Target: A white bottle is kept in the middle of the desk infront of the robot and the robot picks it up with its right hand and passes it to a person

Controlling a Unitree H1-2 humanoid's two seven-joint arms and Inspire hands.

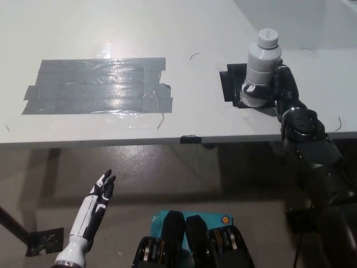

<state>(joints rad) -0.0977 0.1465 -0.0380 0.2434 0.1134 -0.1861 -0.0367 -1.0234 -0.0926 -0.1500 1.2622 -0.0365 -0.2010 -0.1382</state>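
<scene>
The ribbed white bottle (261, 70) stood upright on black tape on the tabletop (195, 33); the right hand (276, 89) wrapped its fingers around it, while the left hand (100, 192) hung low with fingers spread.

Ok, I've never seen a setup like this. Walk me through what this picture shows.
The camera sits on a humanoid robot's head, looking steeply down at a grey desk. The black right hand reaches onto the desk from the lower right, and its fingers are wrapped around a white bottle. The bottle stands upright on a black patch. To the left, strips of grey tape are stuck flat to the desk. The white left hand rests below the desk edge at the lower left, open and holding nothing.
</scene>
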